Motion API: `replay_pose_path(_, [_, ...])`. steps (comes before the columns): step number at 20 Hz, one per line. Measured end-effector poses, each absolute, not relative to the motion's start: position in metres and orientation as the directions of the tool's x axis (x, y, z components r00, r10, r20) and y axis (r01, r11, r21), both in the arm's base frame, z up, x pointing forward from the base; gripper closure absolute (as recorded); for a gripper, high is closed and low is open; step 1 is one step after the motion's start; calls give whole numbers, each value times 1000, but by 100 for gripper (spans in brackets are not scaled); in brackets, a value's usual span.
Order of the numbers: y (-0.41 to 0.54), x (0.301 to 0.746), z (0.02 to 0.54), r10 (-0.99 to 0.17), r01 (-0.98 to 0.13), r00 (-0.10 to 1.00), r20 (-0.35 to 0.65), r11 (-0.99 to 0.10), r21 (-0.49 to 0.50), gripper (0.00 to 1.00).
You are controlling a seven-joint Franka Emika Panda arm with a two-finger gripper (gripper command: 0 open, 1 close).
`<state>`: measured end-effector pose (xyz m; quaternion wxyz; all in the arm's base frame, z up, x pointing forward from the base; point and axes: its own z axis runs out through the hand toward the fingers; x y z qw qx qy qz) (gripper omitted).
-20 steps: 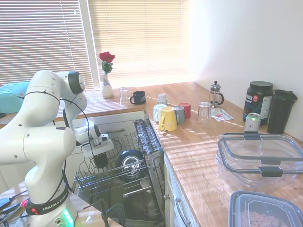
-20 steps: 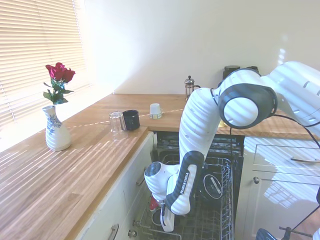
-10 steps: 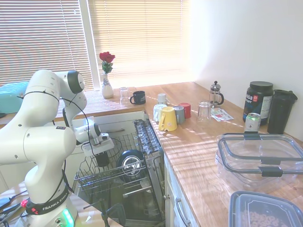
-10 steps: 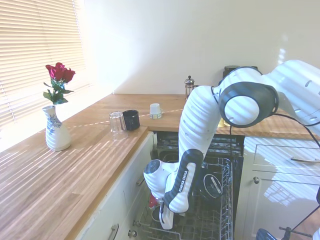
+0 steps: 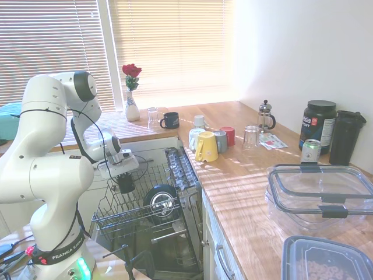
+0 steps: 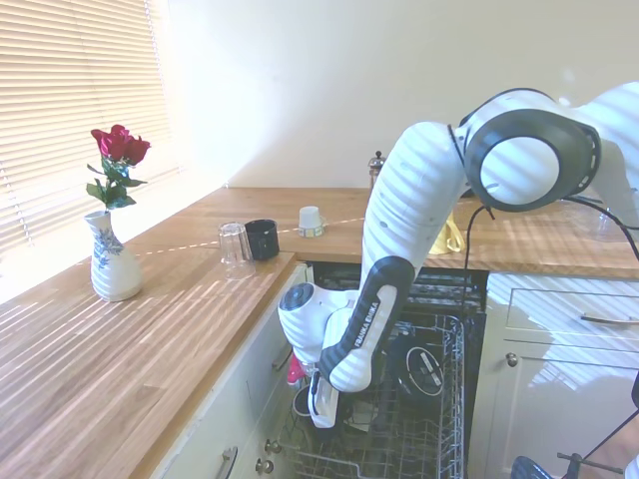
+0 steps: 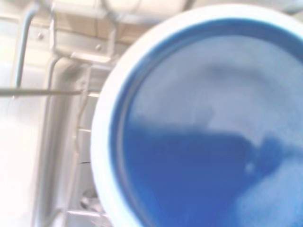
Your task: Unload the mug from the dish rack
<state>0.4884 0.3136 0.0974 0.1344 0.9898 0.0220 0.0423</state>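
Tool (image 5: 124, 181) hung over the dish rack (image 5: 145, 204), clamped on the mug (image 5: 125, 185), which was lifted clear of the tines above the rack's near-window side. Below it the grey wire rack stood pulled out from under the wooden bench (image 5: 256, 175). From the first exterior view the mug looked small and nearly black, its long axis upright under the tool; which way its handle pointed could not be told. In the wrist view its interior (image 7: 203, 132) showed deep blue inside a pale rim, mouth toward the camera.
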Motion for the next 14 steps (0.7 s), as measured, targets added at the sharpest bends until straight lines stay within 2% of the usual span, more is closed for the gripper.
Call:
replay_pose_path(6, [295,499,132,27,-8,991,128,-965,264,100])
replay_pose_path(14, [254,497,214,-42,-90,973,225,-974,207,100])
